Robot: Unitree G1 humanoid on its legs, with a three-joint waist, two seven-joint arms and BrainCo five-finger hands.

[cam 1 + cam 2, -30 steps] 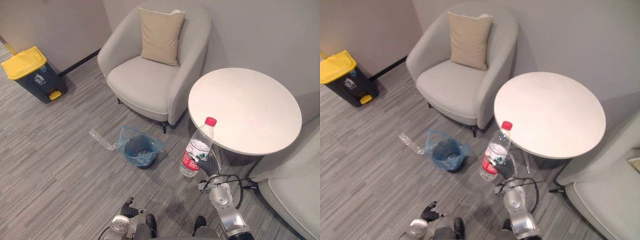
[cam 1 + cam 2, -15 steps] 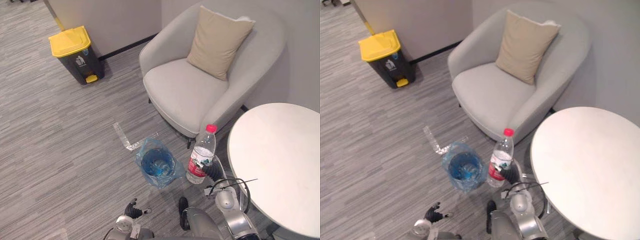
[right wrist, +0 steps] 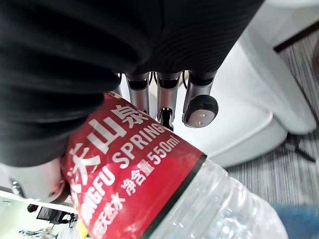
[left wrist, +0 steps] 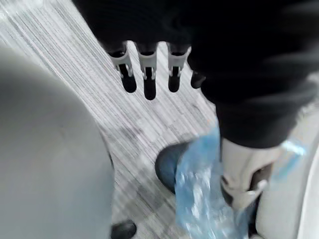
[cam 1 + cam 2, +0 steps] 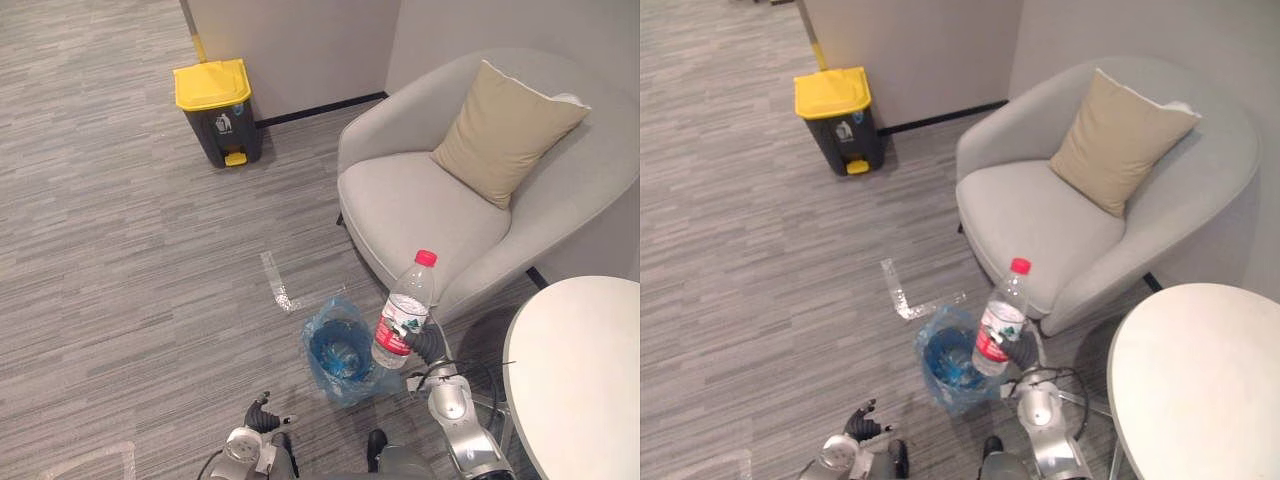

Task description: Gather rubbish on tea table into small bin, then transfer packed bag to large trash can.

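The small bin (image 5: 338, 352) is sitting on the floor (image 5: 120, 250) just before the armchair (image 5: 420, 210). The bottle (image 5: 403, 312) is standing upright in the right hand (image 5: 427, 346), just right of the bin. A cushion (image 5: 505, 135) is leaning against the armchair's back. The large trash can (image 5: 215, 110) is standing by the wall (image 5: 290, 50), far left; the tabletop (image 5: 585, 370) is lying right.
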